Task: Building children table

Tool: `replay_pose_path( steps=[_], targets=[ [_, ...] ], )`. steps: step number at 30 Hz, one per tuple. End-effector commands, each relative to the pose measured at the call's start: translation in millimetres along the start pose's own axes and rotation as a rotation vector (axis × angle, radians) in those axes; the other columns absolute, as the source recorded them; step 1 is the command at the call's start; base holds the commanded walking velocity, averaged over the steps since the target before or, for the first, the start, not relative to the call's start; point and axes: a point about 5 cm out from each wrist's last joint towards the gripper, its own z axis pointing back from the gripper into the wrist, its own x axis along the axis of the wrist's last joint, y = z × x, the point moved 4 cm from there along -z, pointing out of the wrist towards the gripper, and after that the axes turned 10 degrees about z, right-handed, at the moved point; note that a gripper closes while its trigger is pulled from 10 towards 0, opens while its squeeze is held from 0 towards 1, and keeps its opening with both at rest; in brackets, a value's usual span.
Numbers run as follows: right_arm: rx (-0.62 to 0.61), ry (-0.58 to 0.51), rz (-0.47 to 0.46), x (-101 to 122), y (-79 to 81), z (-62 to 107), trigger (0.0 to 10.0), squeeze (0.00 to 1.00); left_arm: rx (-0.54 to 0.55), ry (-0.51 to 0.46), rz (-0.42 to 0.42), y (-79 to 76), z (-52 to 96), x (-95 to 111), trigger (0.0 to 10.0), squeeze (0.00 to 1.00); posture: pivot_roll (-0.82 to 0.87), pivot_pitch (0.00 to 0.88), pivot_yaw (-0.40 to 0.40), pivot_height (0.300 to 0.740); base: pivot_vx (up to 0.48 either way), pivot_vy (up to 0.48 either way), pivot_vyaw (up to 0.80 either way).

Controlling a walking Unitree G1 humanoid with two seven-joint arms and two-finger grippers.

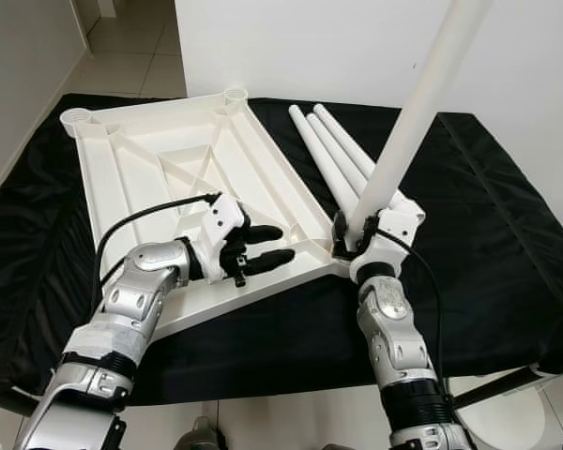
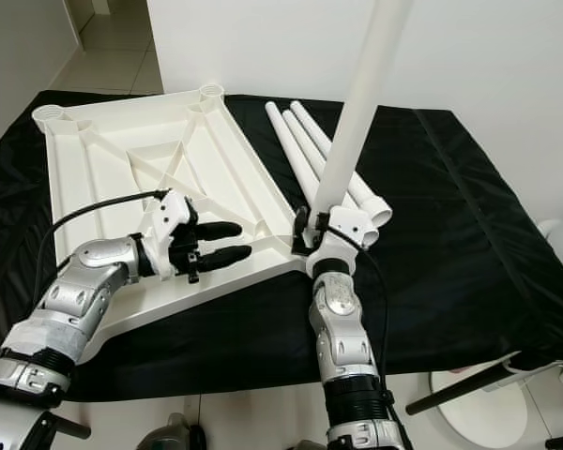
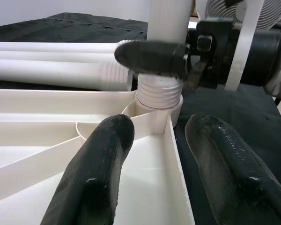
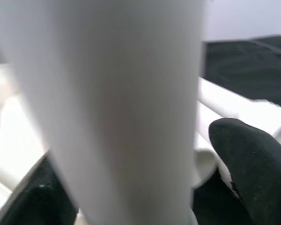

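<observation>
The white plastic tabletop [image 1: 169, 159] lies upside down on a black cloth, ribs facing up. My right gripper [image 1: 352, 234] is open around a white table leg [image 1: 408, 122], which stands nearly upright and tilted slightly right. The leg's threaded end [image 3: 159, 91] sits in the tabletop's near right corner socket [image 3: 152, 110]. My left gripper [image 1: 263, 246] is open and holds nothing. It hovers low over the tabletop just left of that corner, fingers [image 3: 98, 173] pointing at the socket. Three more white legs [image 1: 333, 150] lie side by side on the cloth behind the corner.
The black cloth [image 1: 507, 244] covers the whole work surface, with bare cloth to the right of the legs. A white wall stands close behind. A tiled floor runs off at the far left. A white fan [image 1: 535, 412] stands on the floor at the lower right.
</observation>
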Motion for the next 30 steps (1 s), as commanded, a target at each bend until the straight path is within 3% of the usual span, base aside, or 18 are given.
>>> replay_pose_path(
  steps=[1,4,5,6,7,12,15,22,27,30],
  targets=[
    [0.034,0.006,-0.010,-4.2,6.8,7.2,10.0,1.00,0.013,0.003,-0.014,1.9,-2.6,2.0,10.0,0.00,0.01,0.000,-0.027,0.740,0.000,0.000,0.00],
    [0.056,-0.007,-0.002,-2.0,7.3,7.8,10.0,1.00,0.012,0.001,-0.014,1.9,-3.1,2.6,10.0,0.00,0.01,0.000,-0.027,0.740,0.000,0.000,0.00],
    [0.132,-0.001,0.023,-3.0,5.8,9.0,10.0,0.38,0.010,-0.003,-0.013,1.6,-3.8,3.1,10.0,0.00,0.00,0.000,-0.023,0.740,0.000,0.000,0.00],
    [0.132,-0.001,0.023,-3.0,5.8,9.0,10.0,0.38,0.010,-0.003,-0.013,1.6,-3.8,3.1,10.0,0.00,0.00,0.000,-0.023,0.740,0.000,0.000,0.00],
    [0.167,0.003,0.031,-3.6,3.8,9.4,10.0,0.00,0.009,-0.003,-0.011,1.4,-4.1,3.0,10.0,0.00,0.00,0.000,-0.024,0.740,0.000,0.000,0.00],
    [0.243,-0.015,0.096,-1.6,-4.2,10.1,10.0,0.00,0.007,-0.004,-0.011,1.0,-5.5,2.9,10.0,0.00,0.00,0.000,-0.024,0.740,0.000,0.000,0.00],
    [0.348,-0.055,0.174,4.9,-17.4,7.8,10.0,0.00,0.002,-0.010,-0.010,0.5,-7.9,3.9,10.0,0.00,0.00,0.000,-0.024,0.740,0.000,0.000,0.00],
    [0.439,-0.054,0.223,3.7,-19.8,4.0,10.0,0.00,-0.004,-0.011,-0.010,-0.9,-8.8,3.7,10.0,0.00,0.00,0.000,-0.025,0.740,0.000,0.000,0.00],
    [0.575,-0.030,0.244,-3.3,-11.7,1.8,10.0,0.00,-0.003,-0.011,-0.010,-0.8,-8.3,4.5,10.0,0.00,0.01,0.000,-0.024,0.740,0.000,0.000,0.00],
    [0.595,-0.023,0.242,-4.9,-9.5,1.4,10.0,0.00,-0.002,-0.011,-0.011,-0.5,-8.0,4.8,10.0,0.00,0.01,0.000,-0.024,0.740,0.000,0.000,0.00]
  ],
)
